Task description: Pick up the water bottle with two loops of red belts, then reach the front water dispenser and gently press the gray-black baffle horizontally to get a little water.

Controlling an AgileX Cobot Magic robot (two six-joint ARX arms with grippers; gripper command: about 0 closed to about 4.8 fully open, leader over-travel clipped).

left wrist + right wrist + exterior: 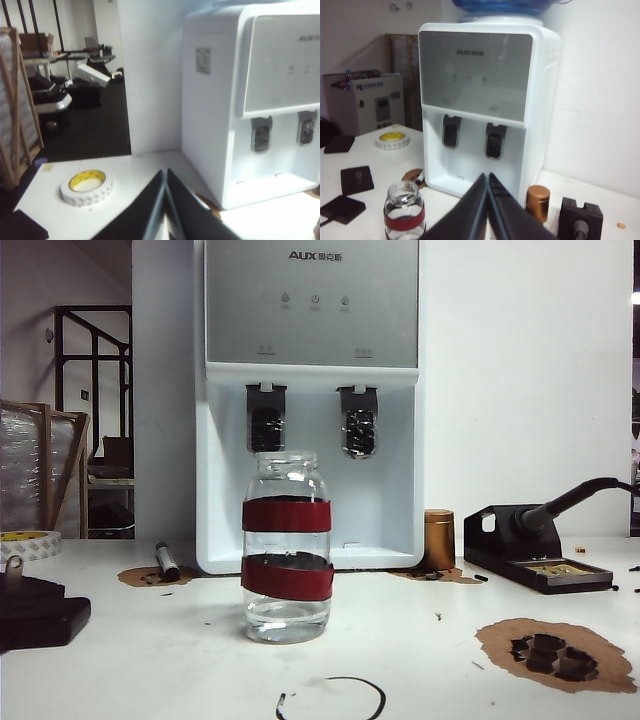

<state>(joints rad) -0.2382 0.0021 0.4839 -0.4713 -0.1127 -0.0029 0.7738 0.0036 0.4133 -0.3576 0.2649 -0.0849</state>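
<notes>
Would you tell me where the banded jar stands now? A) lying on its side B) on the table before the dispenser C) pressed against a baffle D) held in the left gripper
B: the jar stands upright on the table before the dispenser; both grippers are shut and clear of it.

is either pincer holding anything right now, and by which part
Nothing is held. The left pincer and right pincer are both shut and empty; the bottle stands alone on the table.

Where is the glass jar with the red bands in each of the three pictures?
Exterior view: the water bottle stands mid-table, in front of the water dispenser.
Left wrist view: not in it.
Right wrist view: low down, beside the shut right gripper.
Shared landmark: the white dispenser appears in all three.
</notes>
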